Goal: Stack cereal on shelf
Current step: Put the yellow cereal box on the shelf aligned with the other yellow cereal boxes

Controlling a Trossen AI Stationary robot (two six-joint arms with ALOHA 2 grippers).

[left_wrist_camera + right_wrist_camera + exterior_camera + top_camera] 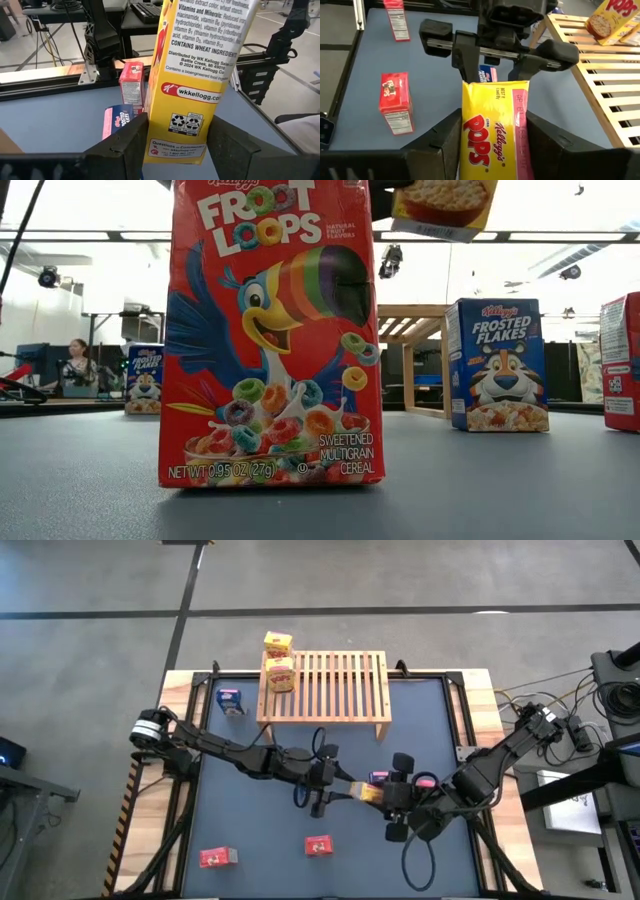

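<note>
A yellow cereal box (367,791) hangs above the table's middle between my two grippers. My left gripper (345,787) reaches in from the table's left and my right gripper (392,798) from the right, each shut on one end of the box. The low view shows the box high up (445,205). The wooden slatted shelf (325,685) stands on its short legs at the far edge. A yellow box (281,673) lies on its left end, and another yellow box (277,641) sits just beyond it. My left gripper pinches the yellow box's end (175,150) between its two fingers (127,147), coming roughly level from the table's left, along the box. My right gripper pinches the opposite end (492,145) between its fingers (442,142), slanting down from the table's right. The box is lifted clear of the table.
A blue box (231,700) stands left of the shelf. Two red boxes (217,857) (319,846) stand near the front edge; one of them fills the low view (270,330). Under the grippers are a blue box (117,120) and a red box (132,85).
</note>
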